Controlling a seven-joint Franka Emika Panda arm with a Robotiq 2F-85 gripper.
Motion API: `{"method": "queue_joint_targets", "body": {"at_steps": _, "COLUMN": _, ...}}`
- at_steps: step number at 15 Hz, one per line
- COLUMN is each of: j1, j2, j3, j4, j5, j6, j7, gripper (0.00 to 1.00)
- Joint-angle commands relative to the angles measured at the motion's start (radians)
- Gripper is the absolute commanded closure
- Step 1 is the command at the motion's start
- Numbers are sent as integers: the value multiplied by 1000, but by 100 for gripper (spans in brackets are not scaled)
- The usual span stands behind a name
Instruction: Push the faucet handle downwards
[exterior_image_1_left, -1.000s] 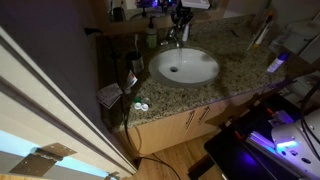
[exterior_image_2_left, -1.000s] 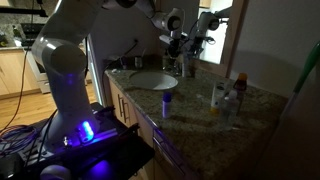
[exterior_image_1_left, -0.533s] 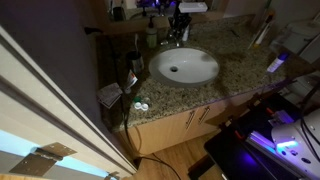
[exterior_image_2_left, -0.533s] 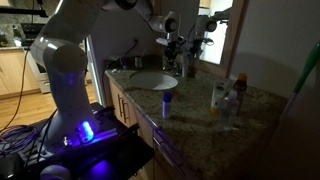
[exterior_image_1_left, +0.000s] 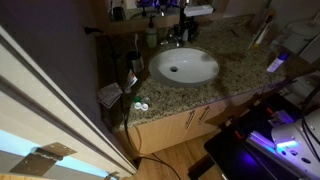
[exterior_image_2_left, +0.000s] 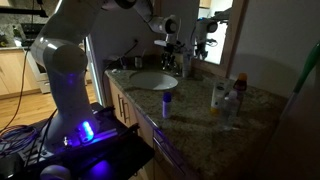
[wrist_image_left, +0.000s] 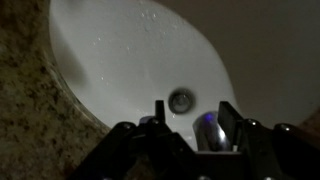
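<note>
The arm (exterior_image_2_left: 62, 60) has bulky white rounded links; a blue light (exterior_image_2_left: 85, 131) glows at its base; the gripper (wrist_image_left: 194, 110) is black.

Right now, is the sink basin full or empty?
Empty: the wrist view shows the basin bare down to its drain.

The white basin (wrist_image_left: 120, 50) fills most of the wrist view, its bowl sprinkled with small water drops near the upper rim. The round dark drain (wrist_image_left: 181, 99) sits low in the bowl. Left of the drain, beyond the basin's curved rim, lies the speckled granite counter (wrist_image_left: 30, 120). Right of the drain the picture falls into shadow. Just below the drain the gripper (wrist_image_left: 194, 116) comes in from the bottom edge, its two dark fingers (wrist_image_left: 228, 122) spread apart. Between them, below and right of the drain, a small shiny metal piece (wrist_image_left: 208, 131) glints bluish. Whether a finger touches it cannot be told.
</note>
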Motion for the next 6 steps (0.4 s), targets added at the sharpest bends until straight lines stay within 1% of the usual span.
{"method": "queue_joint_targets", "body": {"at_steps": 1, "j1": -15, "j2": -113, "j3": -3, "j4": -103, "j5": -36, "j6": -148, "j7": -62, "gripper": 11}}
{"method": "queue_joint_targets", "body": {"at_steps": 3, "j1": -4, "j2": -186, "j3": -11, "j4": -152, "j5": -80, "j6": -180, "j7": -55, "gripper": 1}}
{"method": "queue_joint_targets", "body": {"at_steps": 5, "j1": 0, "j2": -255, "j3": -4, "j4": -191, "j5": -92, "j6": -187, "j7": -28, "gripper": 0}}
{"method": "queue_joint_targets", "body": {"at_steps": 6, "j1": -11, "j2": -153, "j3": -1, "j4": -93, "j5": -76, "j6": -186, "j7": -36, "gripper": 2}}
